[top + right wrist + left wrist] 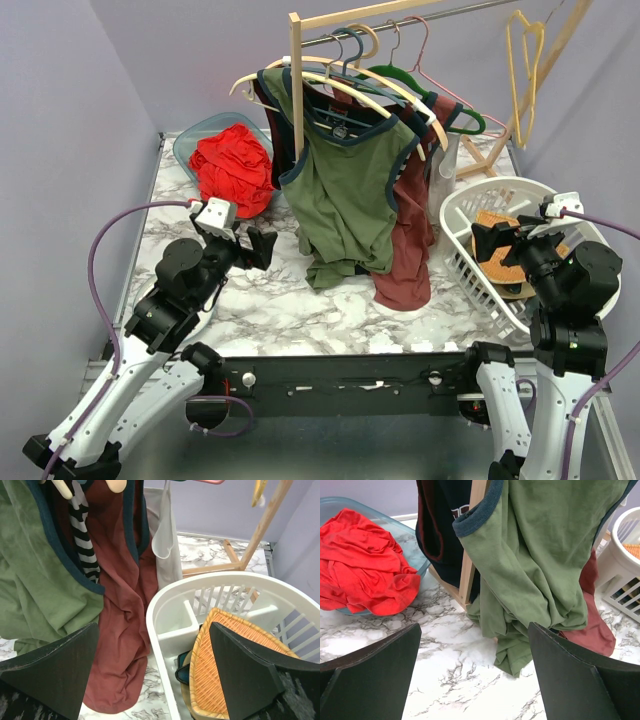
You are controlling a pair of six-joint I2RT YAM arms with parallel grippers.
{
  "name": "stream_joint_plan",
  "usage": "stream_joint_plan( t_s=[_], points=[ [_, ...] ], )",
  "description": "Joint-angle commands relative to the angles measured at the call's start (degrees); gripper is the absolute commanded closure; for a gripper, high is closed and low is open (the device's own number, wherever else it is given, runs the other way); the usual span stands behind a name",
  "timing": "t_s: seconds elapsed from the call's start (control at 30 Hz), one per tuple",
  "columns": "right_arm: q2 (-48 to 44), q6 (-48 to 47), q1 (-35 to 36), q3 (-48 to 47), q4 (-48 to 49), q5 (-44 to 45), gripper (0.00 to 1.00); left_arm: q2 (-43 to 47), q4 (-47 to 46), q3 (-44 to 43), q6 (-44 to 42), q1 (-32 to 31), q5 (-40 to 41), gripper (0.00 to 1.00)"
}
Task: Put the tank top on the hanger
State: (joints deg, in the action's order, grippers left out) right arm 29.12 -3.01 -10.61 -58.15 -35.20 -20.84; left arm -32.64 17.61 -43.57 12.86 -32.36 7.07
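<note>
A marble table (270,310) holds a wooden clothes rack (296,90) draped with an olive-green top (345,190). The red tank top (232,165) lies crumpled in a blue tub (185,143) at the back left, just beyond the left gripper (258,245), whose fingers are spread wide and empty. The right gripper (487,242), also spread, hovers over a white basket (455,215). The yellow hanger (258,495) hangs at the rack's right end.

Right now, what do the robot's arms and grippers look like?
The left arm and right arm have white lower links and bulky black joints, each trailed by a purple cable. A small white camera box sits on each wrist. The left gripper and right gripper each have two matte black wedge fingers.
</note>
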Motion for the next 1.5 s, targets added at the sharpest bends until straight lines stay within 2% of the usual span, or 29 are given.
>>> stream_joint_plan(
  t_s=[0.0,0.1,0.23,0.3,0.37,0.43,0.63,0.77,0.83,0.97,1.13,1.27,1.37,1.47],
  points=[
    [-0.03,-1.03,-0.46,-0.91,-0.04,-3.32,0.0,-1.36,-2.14,0.77,-1.0,0.28,1.28,0.01],
    [0.23,-4.19,-0.46,-1.26,-0.92,-6.48,0.0,-3.56,-2.75,0.51,-0.73,0.54,1.45,0.01],
    [0.67,-11.57,-0.46,-2.4,-5.13,-17.53,0.0,-6.38,-4.59,0.42,1.19,3.17,0.49,0.01],
    [1.2,-18.48,-0.46,-2.93,-8.2,-22.47,0.0,-7.61,-6.0,0.24,2.86,6.86,-1.78,0.01],
    [1.64,-19.93,-0.46,-3.02,-10.15,-26.69,0.0,-9.36,-7.31,-0.11,6.01,10.37,-4.16,0.01],
    [2.16,-22.65,-0.46,-2.85,-11.2,-29.85,0.0,-10.77,-8.02,-1.25,8.57,16.43,-9.16,0.01],
    [3.48,-23.19,-0.46,-2.23,-11.38,-35.22,0.0,-18.94,-10.13,-6.25,16.74,23.38,-10.67,0.01],
    [4.36,-23.54,-0.46,-2.93,-12.0,-36.55,0.0,-26.13,-12.84,-10.21,24.65,29.08,-15.4,0.01],
    [4.8,-23.36,-0.46,-2.85,-12.09,-36.64,0.0,-28.25,-14.26,-11.7,29.73,31.38,-15.68,0.01],
    [6.12,-22.92,-0.46,-3.11,-12.08,-34.89,0.0,-36.32,-16.02,-15.83,32.14,34.55,-13.49,0.01],
    [7.35,-23.63,-0.29,-3.46,-13.05,-34.88,0.0,-48.19,-11.47,-26.88,31.17,34.91,-9.45,0.06],
    [9.1,-23.54,-0.29,-3.55,-13.05,-35.14,0.0,-64.42,0.71,-38.23,28.89,33.86,-7.51,0.11],
    [10.16,-23.71,-0.29,-3.9,-13.05,-35.41,0.0,-74.88,10.3,-48.69,25.2,30.88,-0.06,0.11],
    [11.39,-23.8,-0.29,-3.9,-13.23,-35.06,0.0,-83.51,15.24,-57.04,23.79,29.73,5.3,0.12]
  ],
)
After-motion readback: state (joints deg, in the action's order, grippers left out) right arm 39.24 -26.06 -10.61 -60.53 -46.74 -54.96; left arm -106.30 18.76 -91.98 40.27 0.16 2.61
